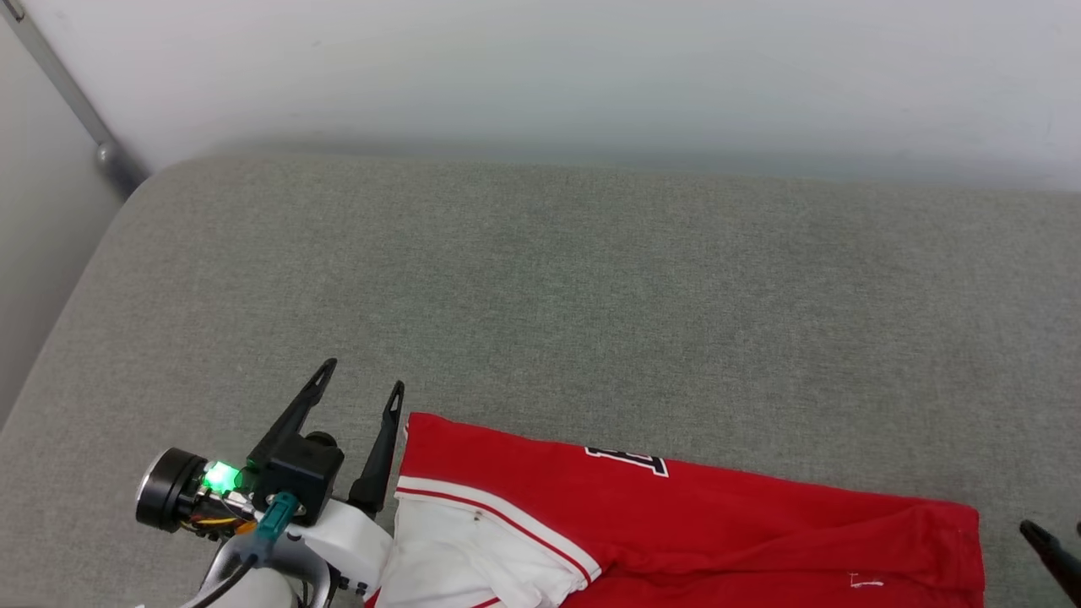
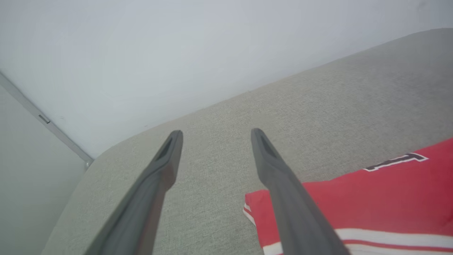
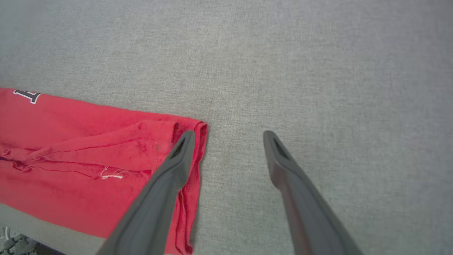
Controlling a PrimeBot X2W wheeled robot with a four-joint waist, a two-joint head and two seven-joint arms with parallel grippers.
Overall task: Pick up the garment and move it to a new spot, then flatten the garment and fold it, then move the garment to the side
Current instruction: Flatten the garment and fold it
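Observation:
The garment (image 1: 676,523), a red T-shirt with a white sleeve and striped trim, lies folded along the near edge of the grey cushioned surface (image 1: 540,295). Part of a black-and-white print (image 1: 629,460) peeks out at its far edge. My left gripper (image 1: 359,380) stands open just left of the garment's left end, its fingers empty. In the left wrist view the garment (image 2: 371,198) lies under and right of the right finger (image 2: 283,187). My right gripper (image 3: 228,136) is open and empty at the garment's right end (image 3: 106,156); one dark fingertip (image 1: 1047,545) shows in the head view.
A pale wall (image 1: 540,76) rises behind the surface, with a grey metal rail (image 1: 67,93) running down at the far left corner. The surface's rounded left edge (image 1: 67,338) drops off beside my left arm. Bare grey fabric stretches beyond the garment.

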